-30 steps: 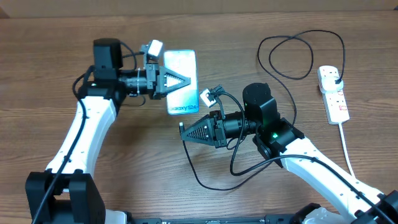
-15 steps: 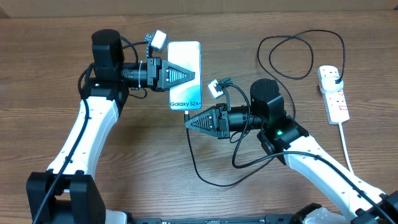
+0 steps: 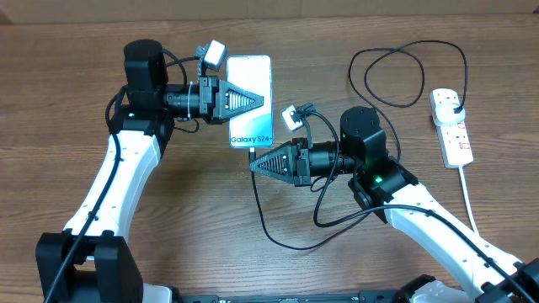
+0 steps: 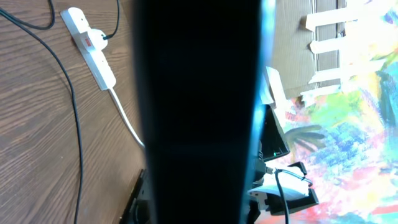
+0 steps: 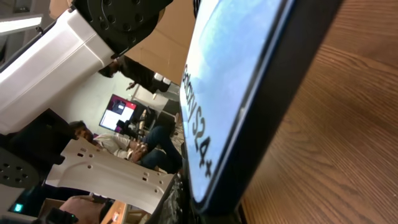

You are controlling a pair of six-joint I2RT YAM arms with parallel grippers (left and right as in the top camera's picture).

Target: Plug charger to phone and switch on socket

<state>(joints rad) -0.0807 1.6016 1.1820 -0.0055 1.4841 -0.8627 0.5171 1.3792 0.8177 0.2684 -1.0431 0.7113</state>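
Black charger (image 3: 257,202) tip has come right up to the phone's (image 3: 253,69) near edge. Your right hand (image 3: 253,165) is clenched on it and your left hand (image 3: 268,99) grasps the phone, so you look ready to plug in.

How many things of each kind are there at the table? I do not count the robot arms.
smartphone: 1
black charger cable: 1
white power strip: 1
total: 3
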